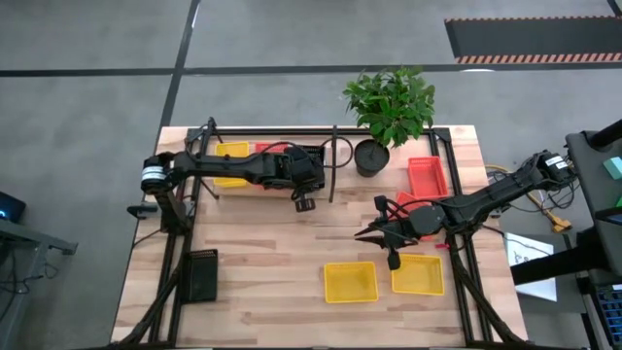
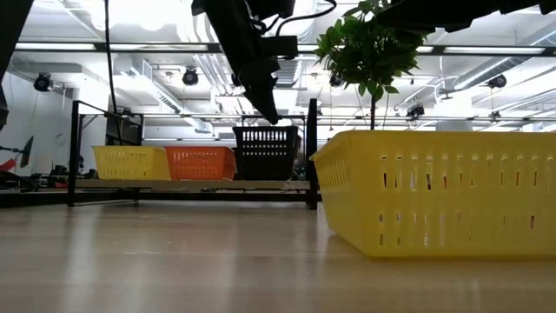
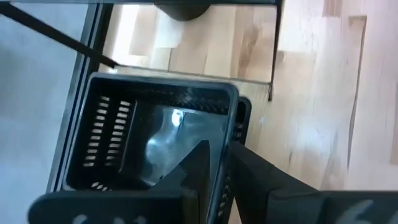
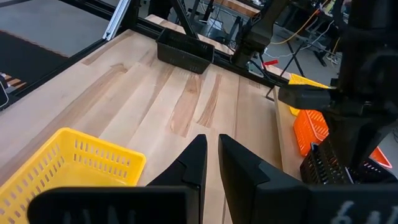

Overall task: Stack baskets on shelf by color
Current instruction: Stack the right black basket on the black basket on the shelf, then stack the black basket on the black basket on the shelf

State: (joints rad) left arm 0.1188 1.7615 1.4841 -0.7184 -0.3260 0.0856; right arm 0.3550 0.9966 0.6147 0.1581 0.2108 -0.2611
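Observation:
My left gripper (image 1: 305,182) reaches over the shelf (image 2: 191,184) at the table's far edge and is shut on a black basket (image 3: 155,143). In the low view that black basket (image 2: 265,153) stands at the right end of a row on the shelf board, beside an orange basket (image 2: 201,163) and a yellow basket (image 2: 130,163). My right gripper (image 4: 212,155) hovers shut and holds nothing, over the table right of centre (image 1: 374,233). Two yellow baskets (image 1: 350,282) (image 1: 418,274) lie near it on the tabletop. My left gripper pinches the black basket's side wall at the rim (image 3: 231,134), one finger (image 3: 198,165) inside the basket and the other outside. The fingers come from above, pointing down. The basket sits upright on top of another black basket, with its base above the shelf board.
A potted plant (image 1: 374,146) stands at the far edge beside the shelf. Red baskets (image 1: 428,177) lie at the table's right side, one partly under my right arm. Another black basket (image 1: 201,275) lies near the left near corner. Bare wood shows in the table's middle (image 1: 272,243).

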